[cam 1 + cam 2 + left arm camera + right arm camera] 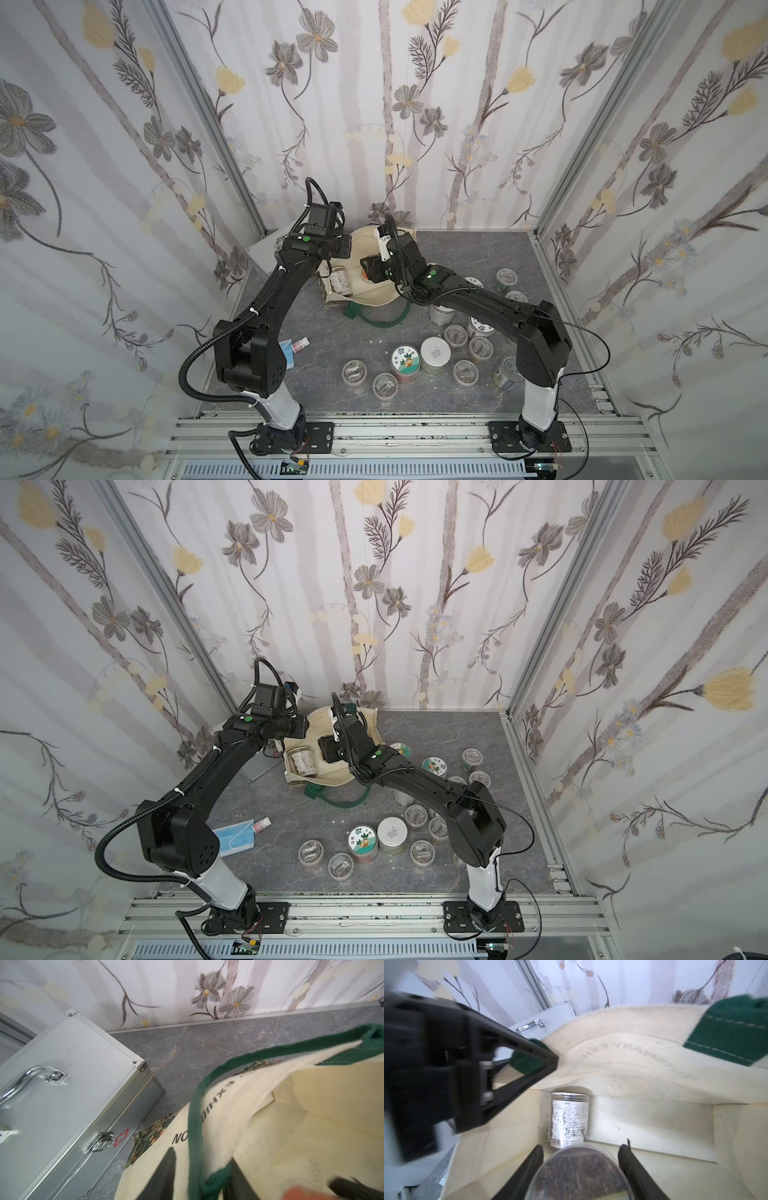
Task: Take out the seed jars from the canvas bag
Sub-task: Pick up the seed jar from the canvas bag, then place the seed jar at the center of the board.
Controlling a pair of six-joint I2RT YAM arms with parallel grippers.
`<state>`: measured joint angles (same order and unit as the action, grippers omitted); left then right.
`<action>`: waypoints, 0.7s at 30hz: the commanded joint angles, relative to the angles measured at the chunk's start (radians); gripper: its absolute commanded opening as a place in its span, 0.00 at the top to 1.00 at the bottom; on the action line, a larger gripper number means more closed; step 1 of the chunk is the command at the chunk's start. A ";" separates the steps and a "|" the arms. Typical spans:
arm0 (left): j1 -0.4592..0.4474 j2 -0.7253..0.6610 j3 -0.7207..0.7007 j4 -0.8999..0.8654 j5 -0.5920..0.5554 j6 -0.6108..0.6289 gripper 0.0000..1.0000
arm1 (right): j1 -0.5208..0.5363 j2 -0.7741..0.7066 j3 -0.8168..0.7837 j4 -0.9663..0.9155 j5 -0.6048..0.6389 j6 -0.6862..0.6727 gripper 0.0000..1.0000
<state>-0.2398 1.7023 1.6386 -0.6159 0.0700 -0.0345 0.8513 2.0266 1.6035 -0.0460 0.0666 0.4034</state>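
The cream canvas bag (370, 296) (332, 777) lies open at the back of the table, green handles (374, 322) trailing forward. My left gripper (202, 1155) (347, 245) is at the bag's rim, jaws apart, with the canvas edge and green handle (195, 1105) between its fingers. My right gripper (581, 1150) (366, 270) reaches inside the bag, shut on a clear seed jar (577, 1174) of dark seeds. A labelled seed jar (569, 1122) (340, 282) (302, 763) lies on its side deeper in the bag. Several seed jars (405, 361) (362, 841) stand on the table in front.
A silver metal case (72, 1084) (258, 249) lies close left of the bag. A blue face mask (235, 838) and a tiny pink-capped bottle (262, 824) (300, 344) lie by the left arm. More jars (506, 277) cluster under and beside the right arm.
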 commanded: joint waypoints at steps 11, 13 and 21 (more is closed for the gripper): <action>0.028 -0.326 -0.120 -0.053 0.192 -0.272 0.00 | -0.133 -0.238 -0.335 0.558 -0.426 0.562 0.43; 0.027 -0.412 -0.177 -0.014 0.260 -0.314 0.00 | -0.149 -0.244 -0.391 0.696 -0.487 0.671 0.43; -0.066 -0.648 -0.456 0.174 0.453 -0.390 0.00 | -0.155 -0.132 -0.503 1.362 -0.615 1.214 0.43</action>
<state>-0.2859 1.0828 1.2259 -0.5495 0.4515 -0.3889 0.6918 1.8576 1.1156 0.9363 -0.4892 1.3270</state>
